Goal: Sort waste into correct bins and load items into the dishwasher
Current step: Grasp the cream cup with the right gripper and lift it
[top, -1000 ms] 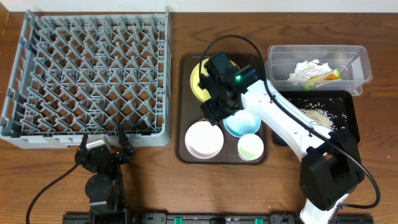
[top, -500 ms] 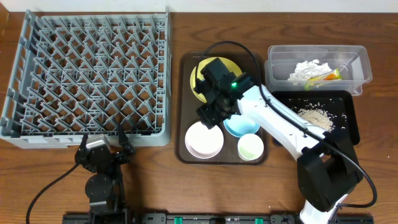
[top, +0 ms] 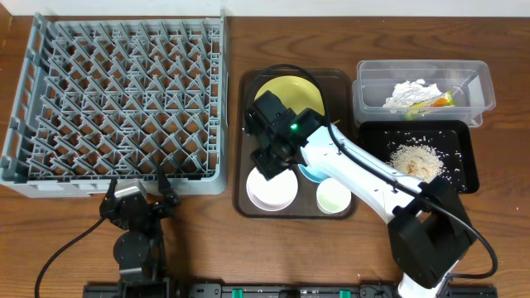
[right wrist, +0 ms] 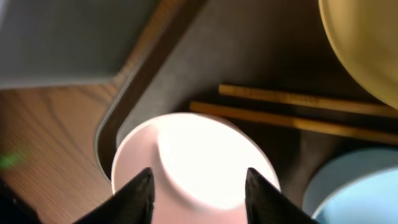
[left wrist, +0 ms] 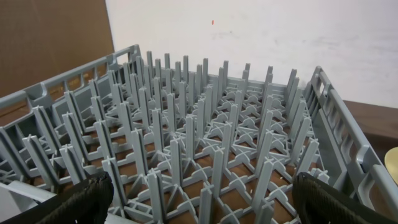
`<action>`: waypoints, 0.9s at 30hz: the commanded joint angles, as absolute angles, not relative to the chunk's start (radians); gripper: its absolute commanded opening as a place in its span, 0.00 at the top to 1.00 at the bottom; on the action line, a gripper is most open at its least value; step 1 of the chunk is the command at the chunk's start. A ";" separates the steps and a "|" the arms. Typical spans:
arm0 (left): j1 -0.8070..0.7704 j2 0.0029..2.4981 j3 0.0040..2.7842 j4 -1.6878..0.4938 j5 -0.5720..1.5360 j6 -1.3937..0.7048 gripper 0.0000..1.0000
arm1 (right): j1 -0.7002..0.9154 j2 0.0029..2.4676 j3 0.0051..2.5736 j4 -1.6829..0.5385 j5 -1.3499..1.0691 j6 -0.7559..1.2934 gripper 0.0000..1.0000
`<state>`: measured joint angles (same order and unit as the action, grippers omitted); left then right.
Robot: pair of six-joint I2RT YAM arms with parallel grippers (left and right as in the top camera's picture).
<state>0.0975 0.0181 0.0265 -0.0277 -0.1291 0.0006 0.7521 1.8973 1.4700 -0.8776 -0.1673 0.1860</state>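
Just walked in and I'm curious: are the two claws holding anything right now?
Left gripper: open, empty, facing the grey rack.
Right gripper: open, empty, over the white bowl.

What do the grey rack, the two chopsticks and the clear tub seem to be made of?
Grey rack: likely moulded plastic, matte, with uniform grey pegs.
Chopsticks: probably wood or bamboo, tan and dull.
Clear tub: thin plastic, glossy, with see-through walls.

- Dark wood table, w/ 4 things directly on it.
- Grey dish rack: L side.
- Brown serving tray: centre, just R of rack.
- Clear tub: back R.
- Black tray: just in front of tub, beside the brown one.
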 commanded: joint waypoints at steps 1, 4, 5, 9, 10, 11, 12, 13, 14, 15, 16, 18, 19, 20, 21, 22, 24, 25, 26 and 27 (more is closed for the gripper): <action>0.100 0.018 0.004 -0.063 -0.131 0.007 0.08 | 0.735 1.893 1.471 -0.926 -0.146 0.279 0.60; 0.100 0.018 0.004 -0.063 -0.131 0.007 0.07 | 0.716 1.858 1.488 -0.987 -0.146 0.311 0.62; 0.100 0.018 0.004 -0.063 -0.131 0.007 0.08 | 0.707 1.837 1.494 -1.008 -0.145 0.318 0.61; 0.100 0.018 0.004 -0.063 -0.131 0.007 0.08 | 0.666 1.729 1.497 -1.084 -0.115 0.361 0.48; 0.100 0.018 0.004 -0.063 -0.131 0.007 0.08 | 0.656 1.705 1.497 -1.108 -0.094 0.379 0.46; 0.100 0.018 0.004 -0.063 -0.131 0.007 0.08 | 0.644 1.678 1.497 -1.142 -0.067 0.399 0.46; 0.100 0.018 0.004 -0.063 -0.131 0.007 0.08 | 0.633 1.657 1.497 -1.172 -0.045 0.418 0.45; 0.100 0.018 0.004 -0.062 -0.131 0.007 0.08 | 0.622 1.637 1.497 -1.207 -0.019 0.440 0.45; 0.100 0.018 0.004 -0.063 -0.131 0.007 0.08 | 0.612 1.624 1.496 -1.237 0.002 0.459 0.45; 0.100 0.018 0.004 -0.063 -0.131 0.007 0.08 | 0.604 1.614 1.496 -1.266 0.020 0.476 0.46; 0.100 0.018 0.004 -0.063 -0.131 0.007 0.08 | 0.595 1.607 1.492 -1.304 0.038 0.497 0.47; 0.100 0.018 0.004 -0.063 -0.131 0.007 0.08 | 0.586 1.608 1.481 -1.338 0.046 0.510 0.49; 0.100 0.018 0.004 -0.063 -0.131 0.007 0.08 | 0.583 1.608 1.466 -1.345 0.046 0.516 0.49; 0.100 0.018 0.004 -0.063 -0.131 0.007 0.08 | 0.582 1.608 1.448 -1.346 0.046 0.524 0.50; 0.100 0.018 0.004 -0.063 -0.131 0.007 0.07 | 0.582 1.608 1.425 -1.345 0.049 0.533 0.50; 0.100 0.018 0.004 -0.063 -0.131 0.007 0.07 | 0.582 1.608 1.403 -1.343 0.054 0.542 0.50; 0.100 0.018 0.004 -0.063 -0.131 0.007 0.08 | 0.575 1.608 1.331 -1.332 0.063 0.561 0.50; 0.100 0.018 0.004 -0.063 -0.131 0.007 0.08 | 0.572 1.608 1.309 -1.328 0.063 0.566 0.51; 0.100 0.018 0.004 -0.063 -0.131 0.007 0.08 | 0.568 1.608 1.281 -1.318 0.063 0.569 0.51; 0.100 0.018 0.004 -0.063 -0.131 0.007 0.08 | 0.564 1.608 1.255 -1.301 0.060 0.568 0.52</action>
<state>0.0975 0.0181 0.0265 -0.0277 -0.1295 0.0002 0.5797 1.5974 1.3254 -1.3231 0.0345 0.5236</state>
